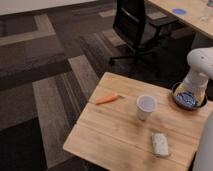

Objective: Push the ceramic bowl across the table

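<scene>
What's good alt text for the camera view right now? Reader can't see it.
The robot's white arm reaches down at the right edge of a light wooden table, its gripper over or in a dark blue ceramic bowl. A white paper cup stands mid-table, a carrot to its left, a small pale packet nearer the camera; a black office chair stands behind.

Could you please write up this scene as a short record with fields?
table: light wooden top
bowl: dark blue, at the table's far right edge
hand: down over the bowl, hiding most of it
cup: white, upright, left of the bowl
carrot: left of the cup
packet: pale, near edge
</scene>
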